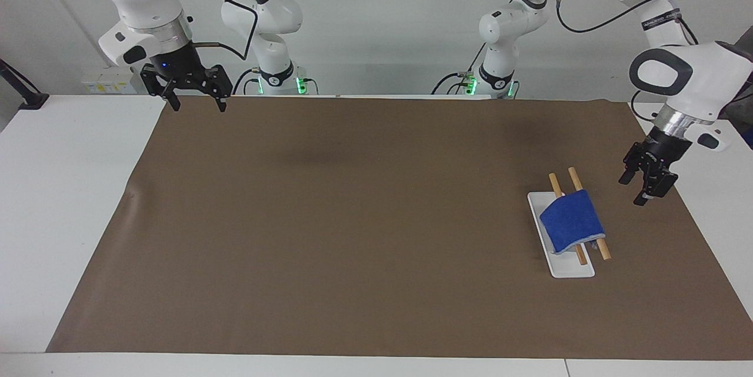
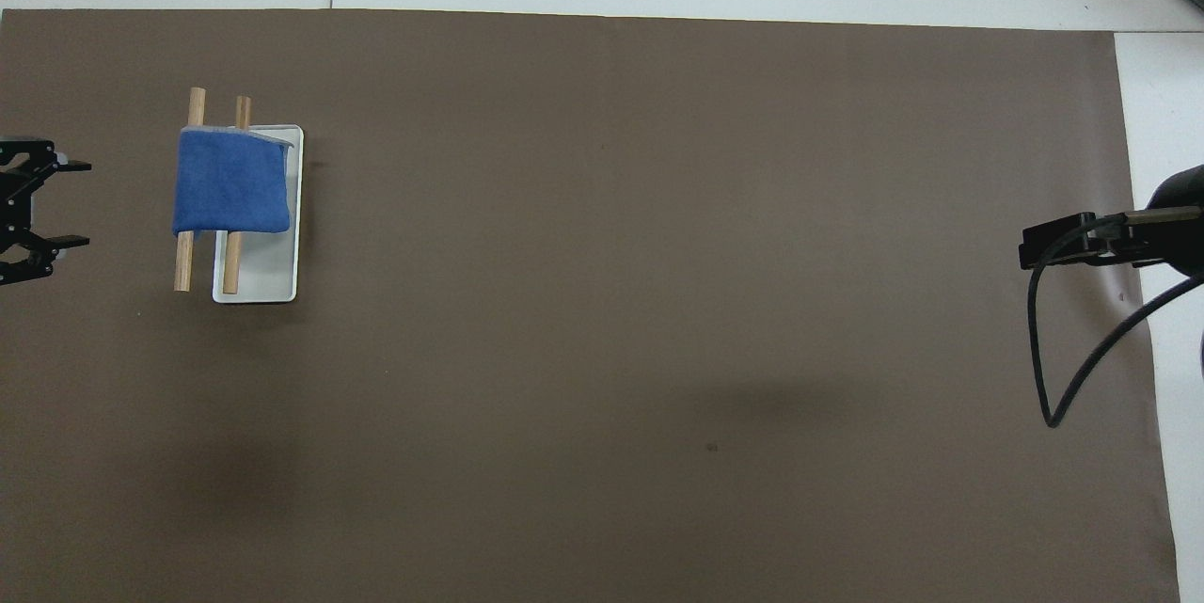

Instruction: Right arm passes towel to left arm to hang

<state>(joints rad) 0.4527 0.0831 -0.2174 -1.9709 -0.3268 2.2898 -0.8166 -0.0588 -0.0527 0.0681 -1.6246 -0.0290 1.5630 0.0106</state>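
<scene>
So the brown mat (image 1: 353, 218) covered most of the white table (image 1: 70, 200). At the left arm's end sat a white tray (image 1: 567, 268) with two wooden bars (image 1: 573, 178), and the blue towel (image 1: 572, 221) was draped over both. The left gripper (image 1: 641, 186) hung over the mat's edge beside them, fingers spread, holding nothing. The right gripper (image 1: 196, 103) waited over the mat's opposite edge, wide open too.

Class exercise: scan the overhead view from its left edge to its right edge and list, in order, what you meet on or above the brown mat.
Left hand → towel draped over two wooden bars → white tray → right arm with its black cable.
</scene>
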